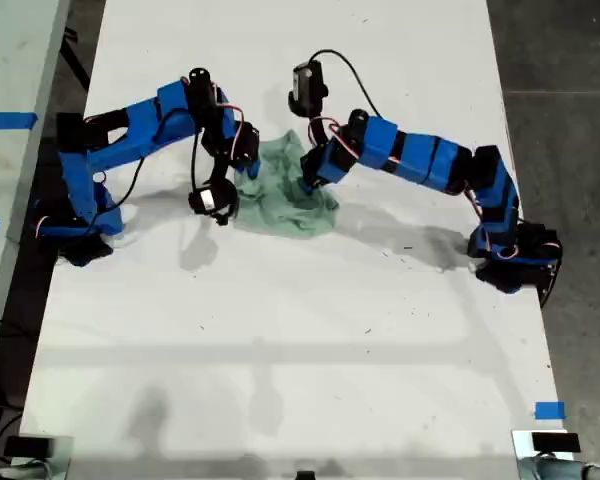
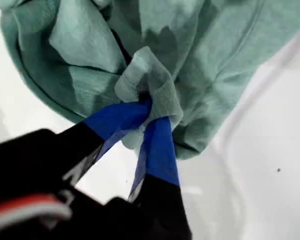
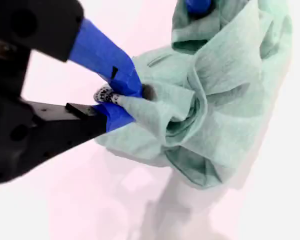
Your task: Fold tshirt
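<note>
1. White table [image 1: 280,330]. There is dark floor [image 1: 570,100] at the exterior view's right and a blue tape marker [image 1: 549,410] near the table's near right corner in that view.
2. The tshirt [image 1: 285,200] lies bunched in a crumpled heap on the far half of the table, between the two arms.
3. Only the wrist views show the grips. The first gripper [image 2: 147,117] has its blue fingers pressed together on a raised fold of cloth.
4. The second gripper [image 3: 122,100] is pinching a fabric edge with a small printed tag [image 3: 104,94] at the jaws.
5. In the exterior view both gripper tips are buried in cloth, so it can't be told which arm is first or second.
6. The second wrist view cuts off a blue fingertip [image 3: 197,5] at the shirt's other side.
</note>
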You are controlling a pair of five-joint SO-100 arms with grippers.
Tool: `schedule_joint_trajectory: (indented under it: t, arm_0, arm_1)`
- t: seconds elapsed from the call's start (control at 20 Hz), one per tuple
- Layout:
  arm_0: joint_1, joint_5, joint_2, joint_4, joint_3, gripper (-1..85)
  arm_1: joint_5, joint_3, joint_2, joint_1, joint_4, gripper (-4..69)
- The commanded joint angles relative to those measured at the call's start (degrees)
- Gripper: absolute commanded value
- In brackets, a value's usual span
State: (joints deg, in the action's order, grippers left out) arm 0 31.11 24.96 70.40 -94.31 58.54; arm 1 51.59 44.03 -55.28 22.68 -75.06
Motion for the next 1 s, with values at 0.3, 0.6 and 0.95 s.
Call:
schedule_joint_trajectory:
  t: [0.3, 0.6, 0.95]
  arm_0:
    - [9.58, 4.66, 2.11, 3.08, -1.41, 10.1]
    - [27.77, 3.52, 11.43, -0.18, 0.26, 35.3]
    - [40.96, 9.76, 29.44, 7.65, 22.50, 31.0]
  arm_1:
    - [0.79, -4.83, -3.69, 8.26, 9.49, 10.6]
    - [5.89, 0.62, -18.37, 25.40, 0.00, 27.1]
    - [11.25, 36.12, -51.86, 37.44, -3.08, 22.4]
